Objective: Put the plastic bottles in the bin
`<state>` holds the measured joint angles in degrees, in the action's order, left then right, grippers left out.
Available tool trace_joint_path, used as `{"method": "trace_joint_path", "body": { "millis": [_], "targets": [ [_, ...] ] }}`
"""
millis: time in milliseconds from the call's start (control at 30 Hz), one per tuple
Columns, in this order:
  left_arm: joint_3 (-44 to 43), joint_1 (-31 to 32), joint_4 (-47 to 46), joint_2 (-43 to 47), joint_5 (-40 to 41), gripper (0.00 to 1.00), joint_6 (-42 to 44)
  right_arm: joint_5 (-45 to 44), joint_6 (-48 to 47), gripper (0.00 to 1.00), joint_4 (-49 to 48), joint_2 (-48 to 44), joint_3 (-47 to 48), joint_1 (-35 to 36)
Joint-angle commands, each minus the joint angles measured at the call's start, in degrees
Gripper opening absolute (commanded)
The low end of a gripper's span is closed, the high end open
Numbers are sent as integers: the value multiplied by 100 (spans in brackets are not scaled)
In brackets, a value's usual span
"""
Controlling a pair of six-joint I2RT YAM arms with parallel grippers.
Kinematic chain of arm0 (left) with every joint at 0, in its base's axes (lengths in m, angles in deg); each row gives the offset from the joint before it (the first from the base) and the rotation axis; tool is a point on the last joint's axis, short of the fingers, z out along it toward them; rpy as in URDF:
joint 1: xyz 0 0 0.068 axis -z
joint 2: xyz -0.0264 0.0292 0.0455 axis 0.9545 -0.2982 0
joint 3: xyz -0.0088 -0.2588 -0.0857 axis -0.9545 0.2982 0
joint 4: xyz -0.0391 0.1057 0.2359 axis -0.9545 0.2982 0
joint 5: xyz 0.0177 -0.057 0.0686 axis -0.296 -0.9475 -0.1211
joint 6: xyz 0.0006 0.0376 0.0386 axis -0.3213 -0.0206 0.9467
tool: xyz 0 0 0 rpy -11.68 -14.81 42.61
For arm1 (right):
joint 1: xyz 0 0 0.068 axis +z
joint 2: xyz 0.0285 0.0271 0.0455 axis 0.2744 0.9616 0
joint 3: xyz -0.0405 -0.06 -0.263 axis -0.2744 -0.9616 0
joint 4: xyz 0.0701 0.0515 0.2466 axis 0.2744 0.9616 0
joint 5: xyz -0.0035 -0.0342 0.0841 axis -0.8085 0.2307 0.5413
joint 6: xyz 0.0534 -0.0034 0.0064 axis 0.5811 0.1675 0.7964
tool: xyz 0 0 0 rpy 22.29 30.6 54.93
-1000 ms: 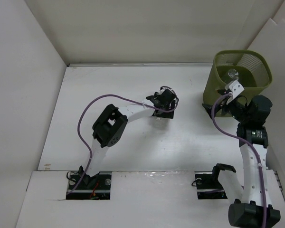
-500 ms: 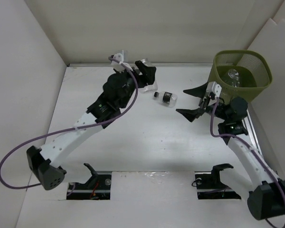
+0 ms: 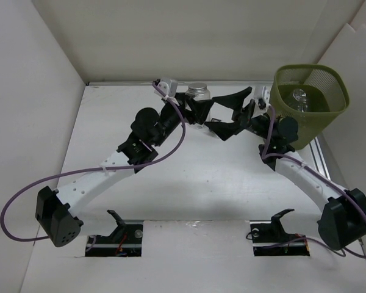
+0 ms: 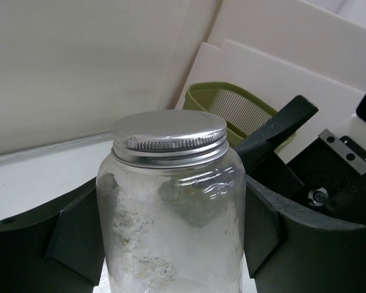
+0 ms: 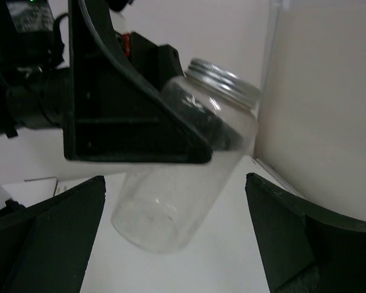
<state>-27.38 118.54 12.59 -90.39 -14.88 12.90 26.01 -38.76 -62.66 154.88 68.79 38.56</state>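
Note:
My left gripper [image 3: 199, 105] is shut on a clear jar with a silver screw lid [image 3: 198, 91] and holds it upright near the back wall. In the left wrist view the jar [image 4: 171, 201] fills the gap between the gripper's [image 4: 171, 250] two dark fingers. My right gripper [image 3: 227, 113] is wide open just right of the jar, and its wrist view shows the jar [image 5: 183, 177] between the gripper's [image 5: 177, 244] spread fingers, untouched. The olive-green bin [image 3: 320, 116] stands at the back right with a clear bottle [image 3: 300, 96] inside. The other bottles are partly hidden or out of view.
White walls close the table on the left, back and right. The bin's mesh rim [image 4: 238, 107] shows behind the jar in the left wrist view. Both arms crowd the back centre. A metal rail [image 3: 320, 160] runs along the table's right edge.
My left gripper has carried the jar up. My right gripper has swung left from the bin to the jar. The black-labelled bottle seen on the table still partly shows behind the grippers.

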Motion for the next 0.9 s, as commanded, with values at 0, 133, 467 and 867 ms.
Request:
{"method": "trace_joint_path", "body": {
  "millis": [0,133,467,867],
  "targets": [
    [92,8,-780,271,-375,0,176,-462,19,100,-183,108,474,355],
    [92,8,-834,271,-480,0,229,-945,-297,100,493,258,606,654],
    [145,8,-895,376,-648,0,229,-1350,-245,91,319,661,729,997],
    [-187,-44,-124,605,-9,100,-34,-1071,-473,0,773,768,1133,401]
  ]
}}
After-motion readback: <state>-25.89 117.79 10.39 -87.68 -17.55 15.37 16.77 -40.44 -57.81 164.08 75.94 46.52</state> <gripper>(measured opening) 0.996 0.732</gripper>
